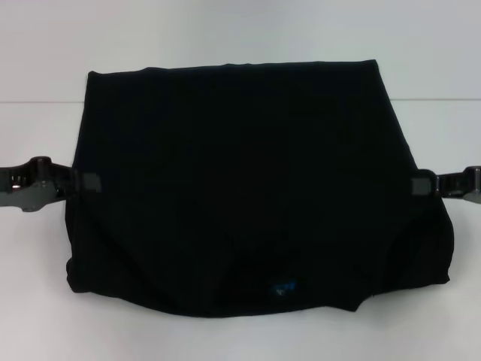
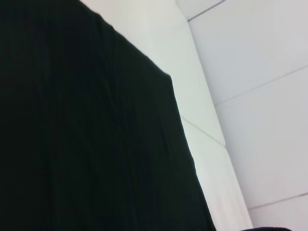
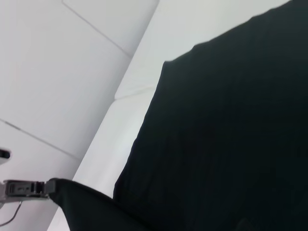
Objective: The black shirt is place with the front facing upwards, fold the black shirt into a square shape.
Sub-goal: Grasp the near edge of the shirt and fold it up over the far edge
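So the black shirt (image 1: 240,180) is spread across the white table (image 1: 45,301), folded up into a wide blocky shape. Closest to the robot is the collar edge, with a small blue tag (image 1: 284,286) showing just inside it. Going further back, the left gripper (image 1: 84,181) is pinched onto the shirt's left side about halfway up, and the right gripper (image 1: 418,184) is clamped on the right side at the same level. Both sides look lifted a bit where they're held. Beyond that the shirt narrows to a straight far edge, sitting just past the seam line in the table.
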